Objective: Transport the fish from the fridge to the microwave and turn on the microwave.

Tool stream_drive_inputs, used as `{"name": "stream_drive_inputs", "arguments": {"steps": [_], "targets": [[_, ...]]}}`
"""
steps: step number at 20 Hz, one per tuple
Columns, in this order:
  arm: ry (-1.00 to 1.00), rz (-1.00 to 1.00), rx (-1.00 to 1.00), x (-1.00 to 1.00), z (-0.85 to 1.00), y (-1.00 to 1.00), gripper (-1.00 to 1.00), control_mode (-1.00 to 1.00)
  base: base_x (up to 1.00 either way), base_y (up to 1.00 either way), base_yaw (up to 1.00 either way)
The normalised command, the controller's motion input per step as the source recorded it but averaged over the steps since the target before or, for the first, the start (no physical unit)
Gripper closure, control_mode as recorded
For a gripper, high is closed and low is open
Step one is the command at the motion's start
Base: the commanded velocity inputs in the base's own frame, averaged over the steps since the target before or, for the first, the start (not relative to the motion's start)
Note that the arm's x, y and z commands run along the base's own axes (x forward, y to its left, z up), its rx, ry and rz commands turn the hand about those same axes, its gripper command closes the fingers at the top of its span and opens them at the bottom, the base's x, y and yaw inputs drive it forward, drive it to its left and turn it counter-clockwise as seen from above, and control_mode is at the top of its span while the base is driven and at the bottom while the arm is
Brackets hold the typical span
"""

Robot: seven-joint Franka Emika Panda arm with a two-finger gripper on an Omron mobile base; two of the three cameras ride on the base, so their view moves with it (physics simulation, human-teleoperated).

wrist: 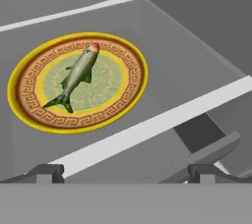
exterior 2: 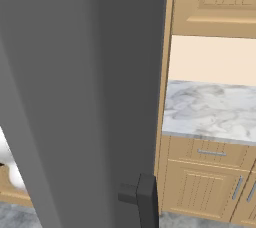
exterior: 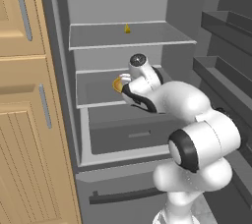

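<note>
The fish point(wrist: 78, 76), slender and green-grey, lies on a round yellow-rimmed patterned plate point(wrist: 29, 115) on a pale grey fridge shelf point(wrist: 147, 127). In the hand view my gripper point(wrist: 123, 171) stands open a short way in front of the shelf's edge, its dark fingertips point(wrist: 47, 171) wide apart with nothing between them. From the left base view the open fridge point(exterior: 123, 85) faces me, and my arm reaches in at the middle shelf, where a sliver of the plate point(exterior: 117, 85) peeks out beside the hand. The microwave is out of view.
A tiny yellow cone-shaped item point(exterior: 127, 29) sits on the upper shelf. A grey drawer point(exterior: 133, 134) and a dark bar handle point(exterior: 123, 196) lie below. The open fridge door point(exterior 2: 85, 97) blocks my right side. Wooden cabinets point(exterior: 24, 120) flank the left; a marble counter point(exterior 2: 210, 109) lies right.
</note>
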Motion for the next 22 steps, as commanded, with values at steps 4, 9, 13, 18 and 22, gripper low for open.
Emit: {"name": "stream_drive_inputs", "arguments": {"steps": [4, 9, 13, 18, 22], "targets": [[0.0, -0.04, 0.0, 0.18, -0.15, 0.0, -1.0, -1.0, 0.0, 0.0, 0.0], [0.0, -0.03, 0.0, 0.17, -0.08, 0.0, -1.0, -1.0, 0.0, 0.0, 0.0], [0.0, -0.03, 0.01, 0.2, 0.0, 0.0, -1.0, -1.0, 0.0, 0.0, 0.0], [0.0, -0.03, 0.02, 0.23, 0.0, 0.0, -1.0, -1.0, 0.0, 0.0, 0.0], [0.0, -0.03, 0.01, 0.25, -0.04, 0.0, -1.0, -1.0, 0.0, 0.0, 0.0]]}}
